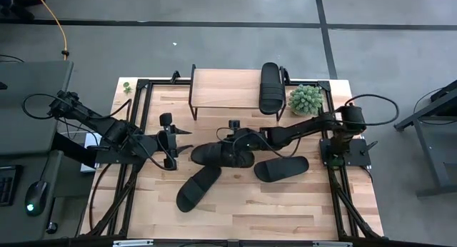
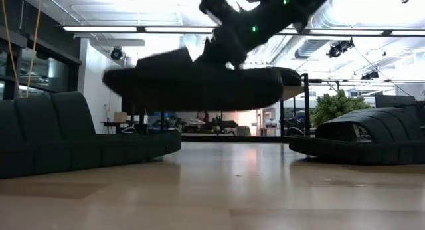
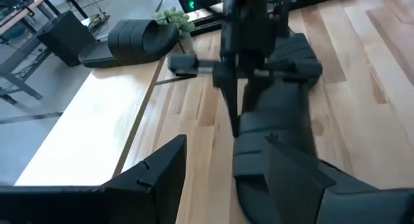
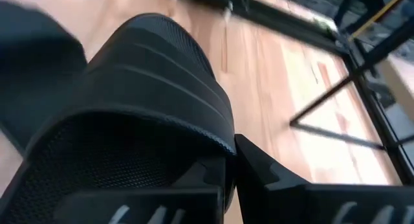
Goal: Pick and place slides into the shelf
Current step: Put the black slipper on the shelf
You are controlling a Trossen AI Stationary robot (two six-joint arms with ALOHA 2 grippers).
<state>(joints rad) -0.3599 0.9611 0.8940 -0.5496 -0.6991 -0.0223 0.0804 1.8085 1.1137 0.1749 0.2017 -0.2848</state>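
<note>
The right gripper (image 1: 234,141), clamped on a slide (image 1: 221,155), is lifting it toward the left gripper (image 1: 173,141), which is waiting agape, empty.

A grey concrete floor (image 1: 214,47) crossed by dark seam lines surrounds the butcher-block wooden table (image 1: 285,204), while a yellow cable (image 1: 61,29) trails across the floor at far left. A dark desk (image 1: 28,97) with a computer mouse (image 1: 34,198) stands to the left, and a second grey desk (image 1: 435,108) edges in at right. Beyond the table, long fluorescent strips (image 2: 126,28) and exposed silver ducts (image 2: 345,17) line the white ceiling of an open workshop.
</note>
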